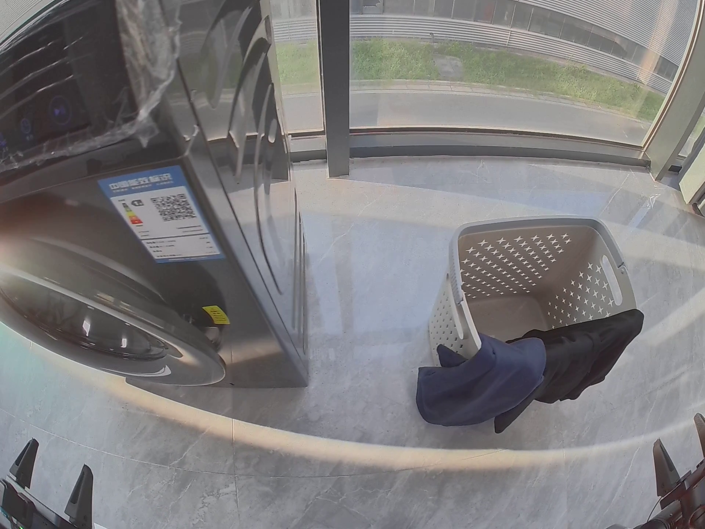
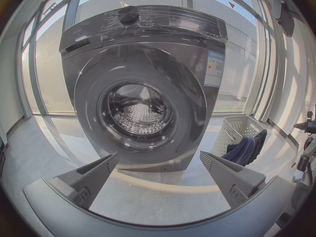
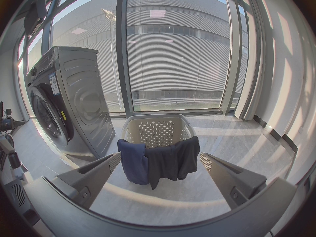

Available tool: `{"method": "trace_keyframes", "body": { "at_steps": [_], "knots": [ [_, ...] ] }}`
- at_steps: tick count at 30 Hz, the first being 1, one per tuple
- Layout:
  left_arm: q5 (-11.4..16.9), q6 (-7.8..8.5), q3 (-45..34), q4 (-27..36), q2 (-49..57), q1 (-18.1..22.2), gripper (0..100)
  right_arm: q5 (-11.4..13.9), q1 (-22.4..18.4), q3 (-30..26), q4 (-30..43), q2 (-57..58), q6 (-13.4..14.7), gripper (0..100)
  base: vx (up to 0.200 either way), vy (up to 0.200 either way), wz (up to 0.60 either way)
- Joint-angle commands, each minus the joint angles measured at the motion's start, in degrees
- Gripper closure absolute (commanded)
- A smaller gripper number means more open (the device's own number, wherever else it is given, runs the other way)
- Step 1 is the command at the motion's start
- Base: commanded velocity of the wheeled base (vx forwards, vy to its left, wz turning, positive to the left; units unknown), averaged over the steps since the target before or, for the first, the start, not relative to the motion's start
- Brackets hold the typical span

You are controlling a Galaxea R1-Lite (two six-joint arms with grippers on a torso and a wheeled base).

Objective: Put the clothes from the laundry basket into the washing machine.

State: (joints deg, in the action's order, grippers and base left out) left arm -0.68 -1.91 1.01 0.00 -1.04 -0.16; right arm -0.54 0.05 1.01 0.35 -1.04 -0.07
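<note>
Where the near rim of the laundry basket (image 1: 540,258) is met, 2 pieces of clothing are draped over it. A blue garment (image 1: 477,387) is hung on the side toward the washing machine (image 1: 242,185), and a black garment (image 1: 587,354) is hung beside it, the 2 touching. Both are spread partly down the outside of the basket wall. The basket is pale, pierced with star-shaped holes, and is set upright on the grey tiled floor (image 1: 367,450), apart from the machine and to its right. The machine is dark grey; its round door appears shut, and the drum is seen through the glass in the left wrist view. A blue label (image 1: 160,214) is stuck to its front, and plastic film (image 1: 139,53) is left over the control panel. A large window (image 1: 499,45) is seen behind both. The left gripper (image 2: 158,154) is held low, facing the machine door, its jaws spread wide with nothing between them. The right gripper (image 3: 159,155) is held low facing the basket, likewise spread and holding nothing.
</note>
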Motion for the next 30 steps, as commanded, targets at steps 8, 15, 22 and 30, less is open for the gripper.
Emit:
{"method": "trace_keyframes", "body": {
  "at_steps": [8, 15, 22, 30],
  "knots": [
    [-0.02, -0.11, -0.92, 0.0, 0.77, -0.02, 0, 0.01, 0.04, -0.84, 0.0, 1.04, -0.01, 0, 0.0, 0.2, 0.0],
    [-0.02, -0.11, -0.92, 0.0, 0.77, -0.02, 0, 0.01, 0.04, -0.84, 0.0, 1.04, -0.01, 0, 0.0, 0.057, 0.0],
    [-0.02, -0.02, -0.92, 0.0, 0.77, -0.02, 0, 0.01, 0.04, -0.84, 0.0, 1.04, -0.01, 0, -0.086, 0.0, 0.0],
    [-0.02, -0.11, -0.92, 0.0, 0.77, -0.02, 0, 0.01, 0.04, -0.84, 0.0, 1.04, -0.01, 0, -0.1, 0.0, 0.0]
  ]
}}
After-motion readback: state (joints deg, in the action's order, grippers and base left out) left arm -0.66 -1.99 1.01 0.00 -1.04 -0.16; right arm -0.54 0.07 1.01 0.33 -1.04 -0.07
